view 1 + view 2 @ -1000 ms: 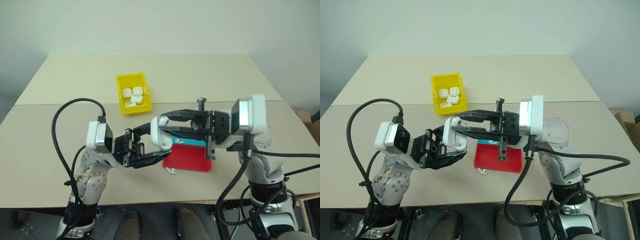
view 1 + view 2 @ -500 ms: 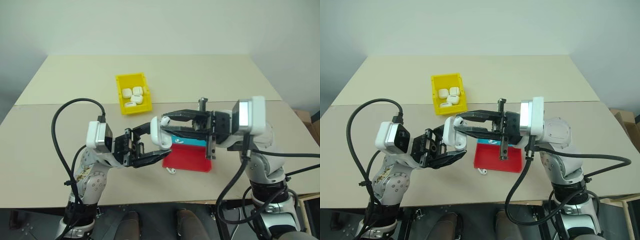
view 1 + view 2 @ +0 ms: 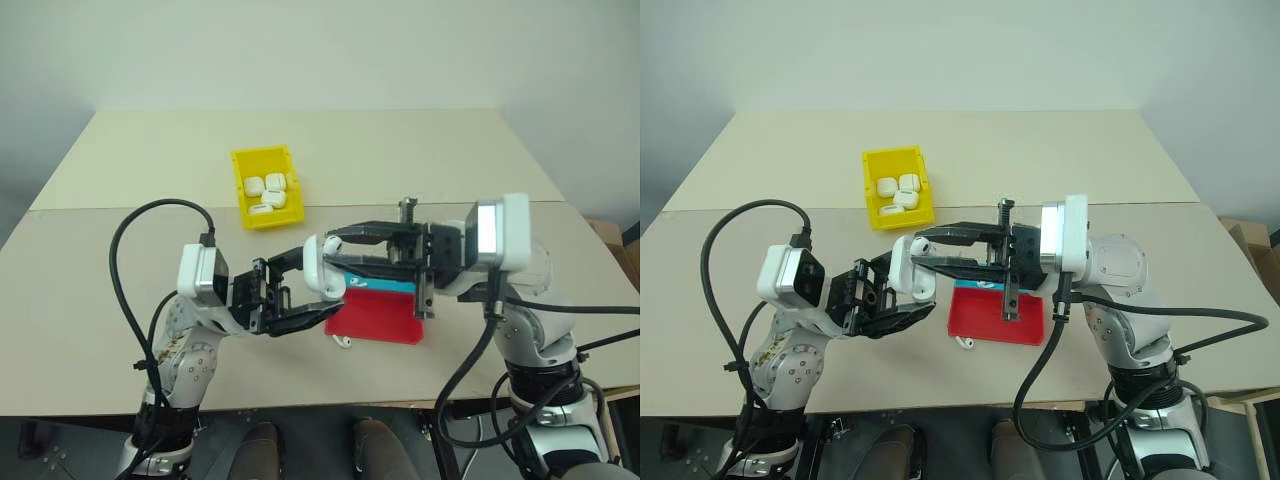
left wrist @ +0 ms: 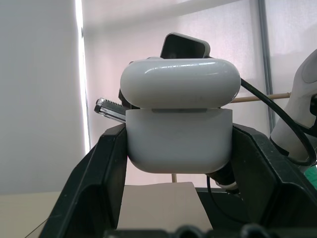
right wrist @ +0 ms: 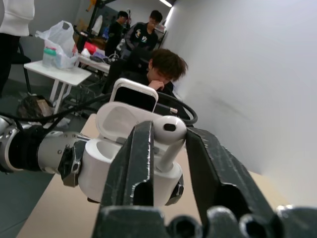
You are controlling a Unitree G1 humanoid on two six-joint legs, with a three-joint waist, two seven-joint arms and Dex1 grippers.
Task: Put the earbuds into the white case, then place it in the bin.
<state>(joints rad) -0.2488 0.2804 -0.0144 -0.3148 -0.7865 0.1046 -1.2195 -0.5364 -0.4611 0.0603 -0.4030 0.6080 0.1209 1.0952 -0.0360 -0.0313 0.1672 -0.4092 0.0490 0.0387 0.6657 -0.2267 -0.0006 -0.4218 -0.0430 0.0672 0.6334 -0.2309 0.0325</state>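
Spanning beige table [image 3: 420, 150], pale wall behind

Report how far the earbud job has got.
Done: the left gripper holds the white case, lid open. In hand: the right gripper has one earbud at the case's opening, stem down. Left: another earbud lies beside the red tray; then close the case and put it in the yellow bin.

Glossy white case [image 4: 179, 119] between black claw fingers [image 4: 89, 188]; white earbud [image 5: 168, 134]; bright yellow bin [image 3: 266, 187]; red-and-blue tray [image 3: 375, 310]; beige tabletop [image 3: 400, 150].
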